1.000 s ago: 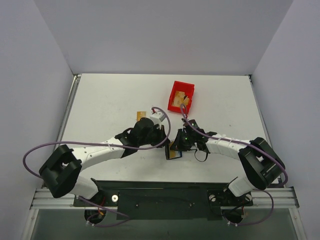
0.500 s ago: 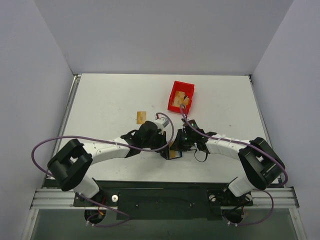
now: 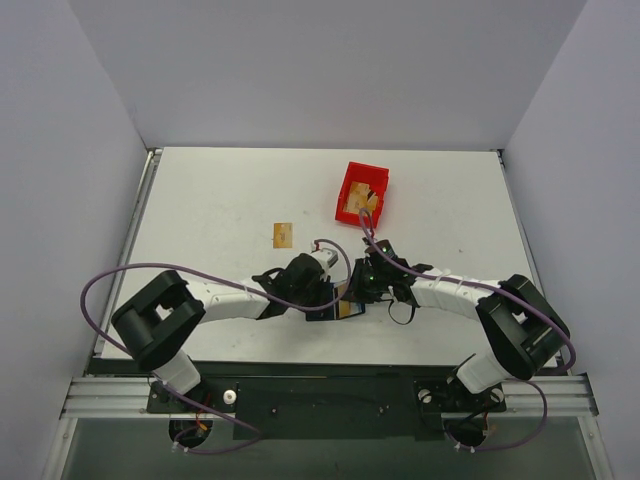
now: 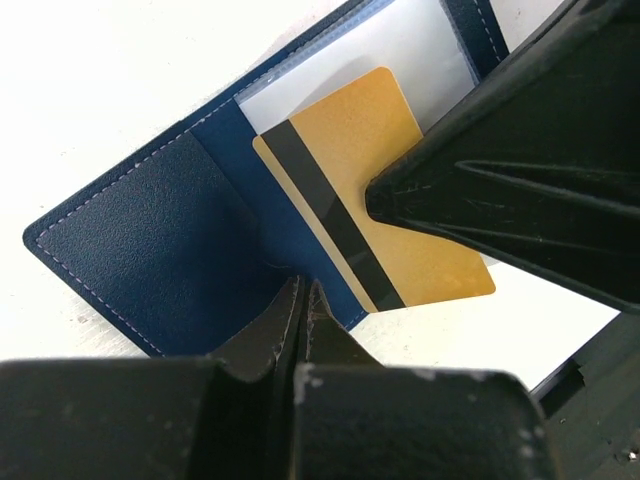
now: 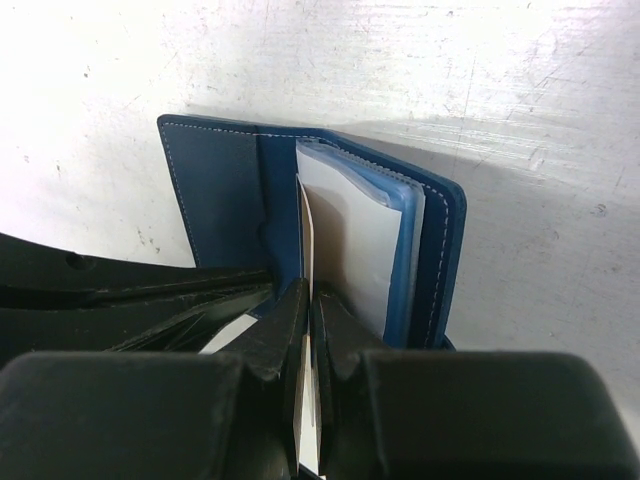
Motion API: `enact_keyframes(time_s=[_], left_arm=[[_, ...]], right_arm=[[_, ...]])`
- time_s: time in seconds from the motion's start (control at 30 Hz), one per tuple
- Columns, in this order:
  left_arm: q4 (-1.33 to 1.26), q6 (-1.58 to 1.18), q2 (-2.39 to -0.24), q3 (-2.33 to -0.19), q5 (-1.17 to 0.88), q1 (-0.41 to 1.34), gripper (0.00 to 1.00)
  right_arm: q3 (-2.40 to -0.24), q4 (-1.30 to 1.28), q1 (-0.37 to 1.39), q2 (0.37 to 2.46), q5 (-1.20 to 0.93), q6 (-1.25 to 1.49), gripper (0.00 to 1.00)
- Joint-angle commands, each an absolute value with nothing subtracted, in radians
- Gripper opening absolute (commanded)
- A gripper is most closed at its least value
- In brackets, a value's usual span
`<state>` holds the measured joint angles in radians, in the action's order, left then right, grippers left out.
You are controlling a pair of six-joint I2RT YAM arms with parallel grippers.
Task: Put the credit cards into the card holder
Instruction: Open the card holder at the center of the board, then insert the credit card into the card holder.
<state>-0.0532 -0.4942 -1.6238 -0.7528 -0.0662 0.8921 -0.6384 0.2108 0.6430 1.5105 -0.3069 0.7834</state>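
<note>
While the navy card holder (image 4: 150, 230) lies open on the white table (image 3: 220, 200), between the two arms and near their fingertips, a gold credit card (image 4: 345, 160) with a dark stripe rests slantwise across its inside. One corner reaches the clear sleeves (image 5: 350, 240), and the card is not yet tucked in. The right gripper (image 5: 306, 290) is closed on this card's edge. The left gripper (image 4: 302, 295) is closed too, seemingly pinching the holder's near edge to steady it. To go in cleanly, the card probably needs squaring to the pocket mouth, then sliding flat while the holder is held firm. A second credit card (image 3: 283, 235) lies well apart on the table, and a red bin (image 3: 366, 172) sits beyond.
</note>
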Motion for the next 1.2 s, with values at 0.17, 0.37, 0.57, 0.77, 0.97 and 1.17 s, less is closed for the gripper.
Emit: enact_keyframes(time_s=[0.17,0.37,0.57,0.77,0.97,1.17], left_arm=[[-0.071,-0.492,-1.681,-0.782,0.009,0.904,0.00],[-0.058,-0.503,-1.700,-0.790,0.008,0.904,0.00],[-0.049,-0.505,-1.703,-0.801,0.012,0.904,0.00],[-0.044,-0.505,-1.698,-0.805,0.002,0.904,0.00],[-0.049,-0.505,-1.707,-0.813,-0.026,0.904,0.00],[-0.054,-0.508,-1.712,-0.815,-0.035,0.904,0.00]], right_arm=[[-0.646,0.081,0.641,1.413,-0.259,0.756,0.00],[-0.650,-0.058,0.614,1.286,-0.209,0.732,0.00],[-0.640,-0.141,0.586,1.244,-0.170,0.696,0.00],[-0.627,-0.132,0.580,1.287,-0.166,0.706,0.00],[-0.640,-0.110,0.581,1.362,-0.163,0.716,0.00],[-0.652,-0.095,0.580,1.437,-0.170,0.732,0.00]])
